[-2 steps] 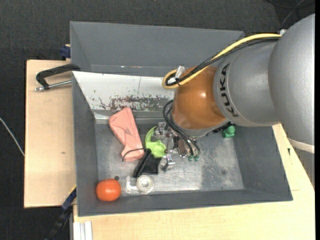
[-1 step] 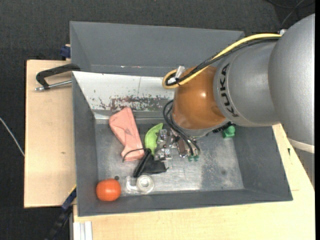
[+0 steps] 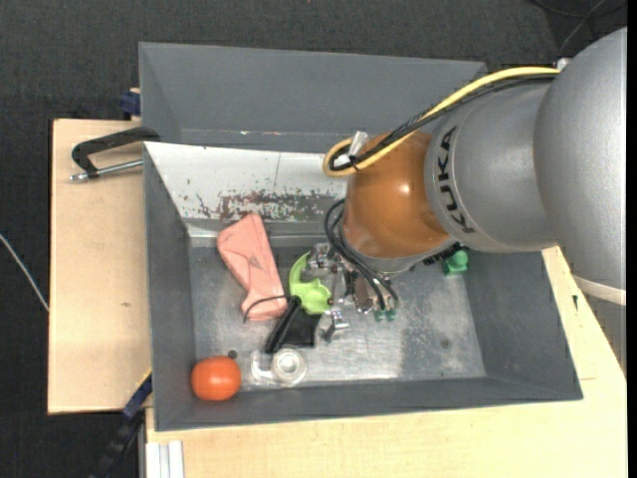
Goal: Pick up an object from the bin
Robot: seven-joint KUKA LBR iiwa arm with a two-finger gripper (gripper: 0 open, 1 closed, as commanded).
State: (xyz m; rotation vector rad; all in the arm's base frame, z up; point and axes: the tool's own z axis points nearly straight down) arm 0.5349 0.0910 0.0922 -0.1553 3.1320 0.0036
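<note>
The gripper (image 3: 343,297) is hanging low in the middle of the grey metal bin (image 3: 299,88), just right of a lime-green plastic lump (image 3: 309,289). I cannot tell whether it is released or clenched. It seems to be positioning itself to grasp, and the next move calls for closing on the lump and lifting.

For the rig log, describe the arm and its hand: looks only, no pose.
The arm has thick, rounded grey segments, with KUKA in black letters near the wrist. A glossy orange-brown domed cover caps the wrist. A yellow cable, a black one beside it, runs to the cover. The hand is small, of silvery metal.
</note>
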